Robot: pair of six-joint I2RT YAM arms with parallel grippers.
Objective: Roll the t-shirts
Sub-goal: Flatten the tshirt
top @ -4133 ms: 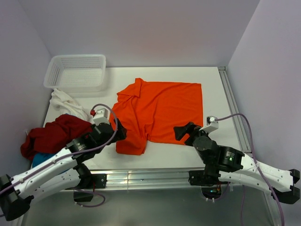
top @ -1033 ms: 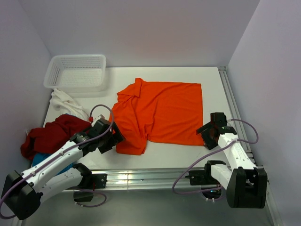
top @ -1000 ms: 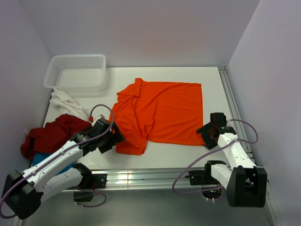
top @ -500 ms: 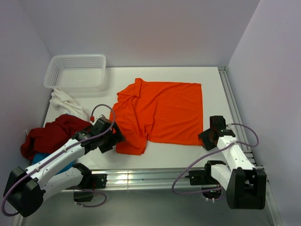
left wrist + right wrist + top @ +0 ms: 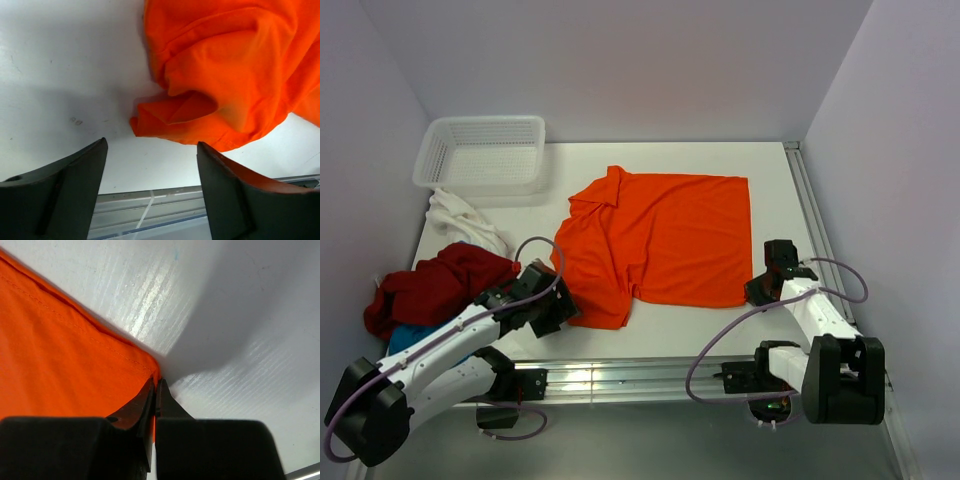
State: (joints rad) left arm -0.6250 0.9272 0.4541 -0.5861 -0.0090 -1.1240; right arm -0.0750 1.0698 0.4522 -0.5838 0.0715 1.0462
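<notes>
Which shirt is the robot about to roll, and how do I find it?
Find the white table, then look at its middle, right of the mesh basket. The orange t-shirt lies spread out there. It is the only bright orange one and the only one laid open; the dark red shirt and white shirt are crumpled at the left edge.

Collared t-shirt point(image 5: 660, 235): bright orange, plain, no print. Heap at left: dark red t-shirt point(image 5: 430, 285), white t-shirt point(image 5: 455, 215), blue t-shirt point(image 5: 408, 338), all plain. Mesh basket point(image 5: 480, 150): white, fine grid pattern. Table point(image 5: 650, 335): white. Left arm point(image 5: 440, 348), right arm point(image 5: 815, 312): white links, black joints. Left gripper point(image 5: 151, 145), right gripper point(image 5: 156, 384): black.
</notes>
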